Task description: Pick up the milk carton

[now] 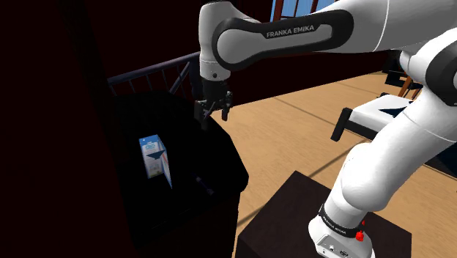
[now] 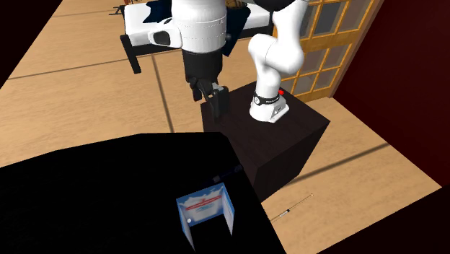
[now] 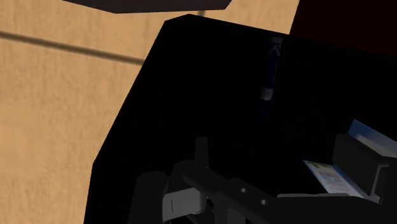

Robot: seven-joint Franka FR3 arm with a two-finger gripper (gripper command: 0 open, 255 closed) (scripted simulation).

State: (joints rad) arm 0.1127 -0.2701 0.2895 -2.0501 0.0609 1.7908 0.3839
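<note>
Dim scene: near-black table (image 1: 209, 150) against a brightly lit wood floor (image 1: 293, 124).

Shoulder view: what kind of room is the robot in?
Probably a room in a house: a wooden floor, a white seat with a dark frame, and a paned wooden door. A milk carton stands on a black table.

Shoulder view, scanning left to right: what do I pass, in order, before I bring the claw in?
First the milk carton, then the claw with its fingers apart, then the dark stand.
</note>
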